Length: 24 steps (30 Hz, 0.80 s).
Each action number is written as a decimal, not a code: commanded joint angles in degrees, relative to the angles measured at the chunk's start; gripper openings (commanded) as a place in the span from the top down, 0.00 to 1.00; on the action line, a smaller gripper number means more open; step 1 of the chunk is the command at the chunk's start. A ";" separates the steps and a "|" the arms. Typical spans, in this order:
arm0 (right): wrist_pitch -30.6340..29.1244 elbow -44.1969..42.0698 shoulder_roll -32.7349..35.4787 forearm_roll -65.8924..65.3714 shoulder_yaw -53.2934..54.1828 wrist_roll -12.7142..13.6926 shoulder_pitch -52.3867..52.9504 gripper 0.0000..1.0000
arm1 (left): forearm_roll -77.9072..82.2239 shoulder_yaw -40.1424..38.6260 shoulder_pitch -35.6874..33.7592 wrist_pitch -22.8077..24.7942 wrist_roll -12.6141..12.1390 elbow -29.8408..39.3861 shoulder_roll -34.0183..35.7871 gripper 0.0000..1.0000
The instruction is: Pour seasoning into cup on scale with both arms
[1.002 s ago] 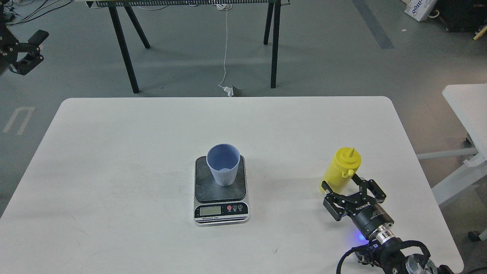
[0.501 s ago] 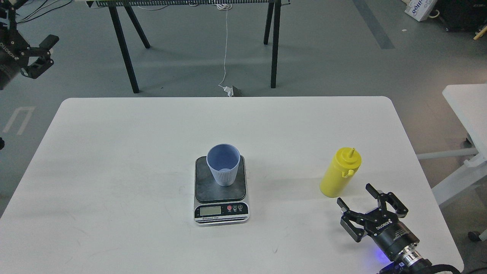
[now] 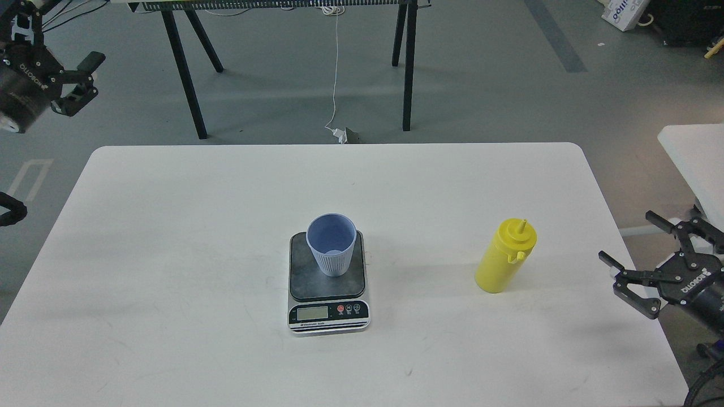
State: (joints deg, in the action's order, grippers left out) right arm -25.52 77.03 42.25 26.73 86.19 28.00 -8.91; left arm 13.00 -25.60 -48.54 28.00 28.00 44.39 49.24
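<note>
One cup (image 3: 332, 244), one scale (image 3: 328, 284) and one seasoning bottle (image 3: 505, 256) sit on the white tabletop (image 3: 169, 254); two arms show, one tool each.

The light-blue cup stands upright on the dark platform of the scale, toward the platform's far edge, its mouth open to the camera. The scale lies near the middle of the tabletop with its silver front, display and small buttons facing the near edge.

The yellow seasoning bottle stands upright on the tabletop, well to the right of the scale, nozzle pointing up and its small tethered cap hanging at the side of the neck. Nothing touches it.

The right tool (image 3: 636, 243) hangs at the right edge of the view, out past the tabletop's right side and well apart from the bottle. Its two fingers are spread wide, with clear space between them, and they hold nothing.

The left tool (image 3: 85, 76) is at the upper left corner, over the floor beyond the tabletop's far left corner, far from cup and scale. It holds nothing that can be seen. One finger sticks out toward the right; the other stands well apart from it, with open space between them.

A black-legged stand (image 3: 192, 68) stands on the grey floor behind the tabletop.
</note>
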 commanded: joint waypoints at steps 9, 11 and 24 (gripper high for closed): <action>0.39 -21.74 -3.83 -0.63 -15.61 0.00 32.19 0.02 | -0.08 0.02 3.01 0.00 0.00 -0.09 -0.20 0.00; 0.39 -22.62 -6.03 -1.15 -16.75 0.00 34.47 0.02 | -0.78 -0.07 3.19 0.00 0.00 -0.18 -0.11 0.00; 0.30 -26.14 -11.31 -1.95 -18.16 0.00 37.21 0.02 | -3.25 -0.24 4.68 0.00 0.00 -2.02 -0.55 0.00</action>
State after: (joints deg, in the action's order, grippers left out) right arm -25.18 52.04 31.67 24.88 68.05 28.00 27.61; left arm 10.20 -25.82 -43.91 28.00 28.00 42.34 48.72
